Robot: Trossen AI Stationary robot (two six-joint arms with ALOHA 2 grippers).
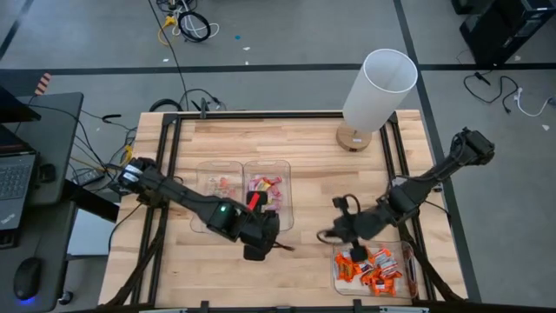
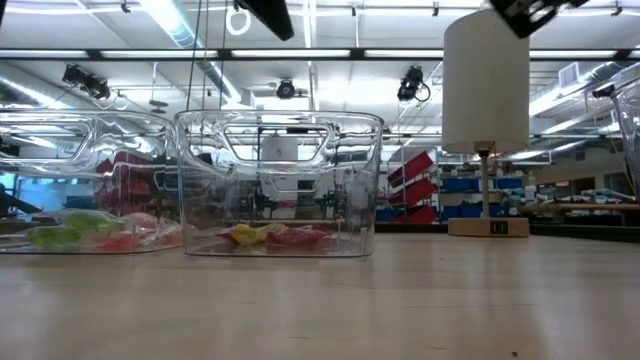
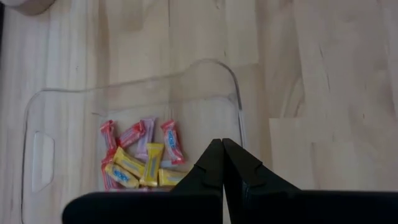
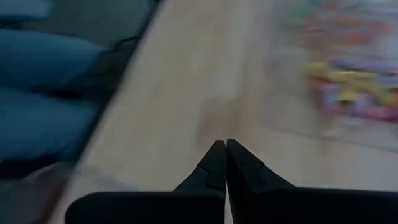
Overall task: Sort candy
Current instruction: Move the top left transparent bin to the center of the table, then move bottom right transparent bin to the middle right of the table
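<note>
2 grippers, both clenched and empty. Left gripper [image 3: 222,163] hovers at the near edge of the middle bin [image 1: 287,187], which holds pink and yellow candy [image 3: 140,163]. Right gripper [image 4: 222,163] hangs over bare table [image 1: 304,143], just left of the near-right bin [image 1: 334,274] of orange candy [image 1: 372,266]. A third bin [image 1: 205,168], left of the middle one, holds pale candy [image 1: 221,185]. A white lamp [image 1: 375,96] stands far right.

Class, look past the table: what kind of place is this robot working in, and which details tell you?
Probably a robotics lab or workshop hall: cables trail over the grey floor, a laptop sits beside the wooden table, and shelving stands under ceiling strip lights.
</note>
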